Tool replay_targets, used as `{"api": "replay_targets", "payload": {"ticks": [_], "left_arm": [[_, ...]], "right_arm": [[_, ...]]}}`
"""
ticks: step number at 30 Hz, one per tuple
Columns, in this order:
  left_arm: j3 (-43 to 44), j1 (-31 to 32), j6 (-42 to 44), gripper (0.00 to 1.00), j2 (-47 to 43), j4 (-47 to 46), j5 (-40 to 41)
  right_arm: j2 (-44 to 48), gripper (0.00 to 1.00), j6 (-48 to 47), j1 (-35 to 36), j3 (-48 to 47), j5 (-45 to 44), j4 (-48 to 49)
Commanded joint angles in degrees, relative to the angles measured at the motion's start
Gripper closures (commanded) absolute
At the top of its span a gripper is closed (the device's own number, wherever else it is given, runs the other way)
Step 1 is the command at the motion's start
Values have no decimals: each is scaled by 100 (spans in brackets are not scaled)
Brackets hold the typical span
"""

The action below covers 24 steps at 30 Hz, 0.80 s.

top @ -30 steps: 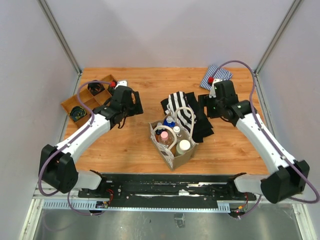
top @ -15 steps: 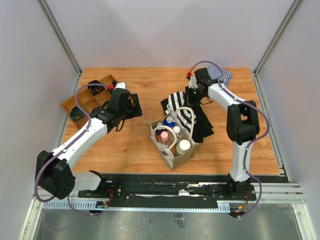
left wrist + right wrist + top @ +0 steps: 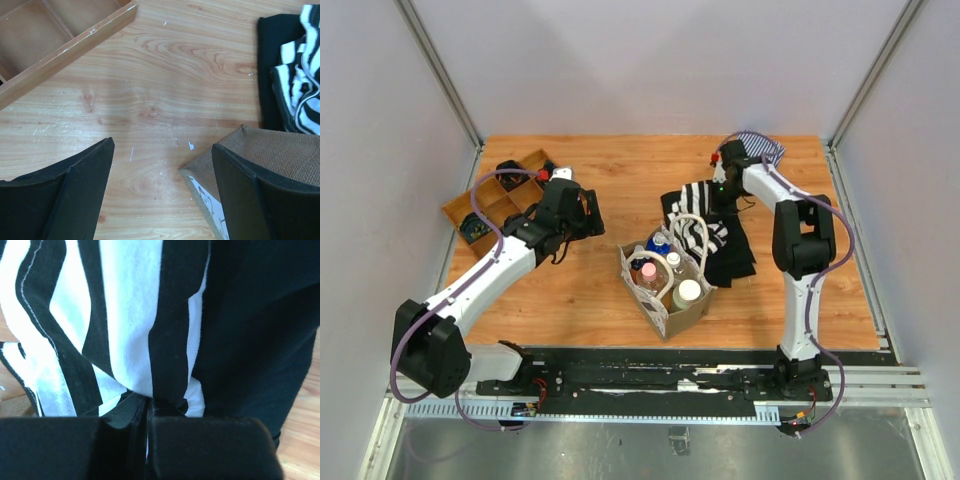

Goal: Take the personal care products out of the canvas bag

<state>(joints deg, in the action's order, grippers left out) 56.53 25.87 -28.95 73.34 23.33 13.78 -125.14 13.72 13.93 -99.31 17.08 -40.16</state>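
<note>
While the black-and-white striped cloth crowds the far side of the small beige canvas bag, clearing it looks like the step in hand. From above, the right jaws sit on that cloth behind the bag. They should drag it low and away so the looped handles do not snag. Small bottles and a white-lidded jar stand inside the bag, mid-table.

Left wrist view: the left jaws gape empty, one finger beside the bag's corner.

Right wrist view: the jaws are pinched shut on the striped cloth.

Against half a second ago, the cloth has slid rightward off the bag's rear left corner. The left arm has barely shifted.
</note>
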Motion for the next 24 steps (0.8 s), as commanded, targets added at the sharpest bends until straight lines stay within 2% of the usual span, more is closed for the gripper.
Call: {"api": "replay_targets", "payload": {"ticks": [1, 6, 9, 11, 13, 17, 20, 24], "left_arm": [[-72, -20, 18, 17, 10, -31, -42], [-76, -20, 106, 17, -48, -4, 21], [-87, -20, 132, 17, -13, -76, -54], [-91, -20, 150, 17, 25, -110, -98], [-89, -16, 168, 17, 48, -110, -118], [-114, -20, 201, 17, -15, -90, -82], [-145, -20, 197, 16, -94, -71, -58], [-162, -20, 179, 17, -146, -94, -152]], "right_arm": [[-144, 99, -27, -821, 611, -1176, -595], [364, 99, 25, -1870, 1603, -1302, -241], [652, 99, 42, -2505, 1890, -1353, -191], [988, 99, 142, -2734, 2076, -1888, -204], [1467, 99, 220, -2735, 2201, -2583, -286], [2448, 99, 231, -2380, 2438, -3116, -269], [2897, 99, 203, -2134, 2479, -2717, -198], [2763, 99, 116, -2073, 2417, -1553, -193]]}}
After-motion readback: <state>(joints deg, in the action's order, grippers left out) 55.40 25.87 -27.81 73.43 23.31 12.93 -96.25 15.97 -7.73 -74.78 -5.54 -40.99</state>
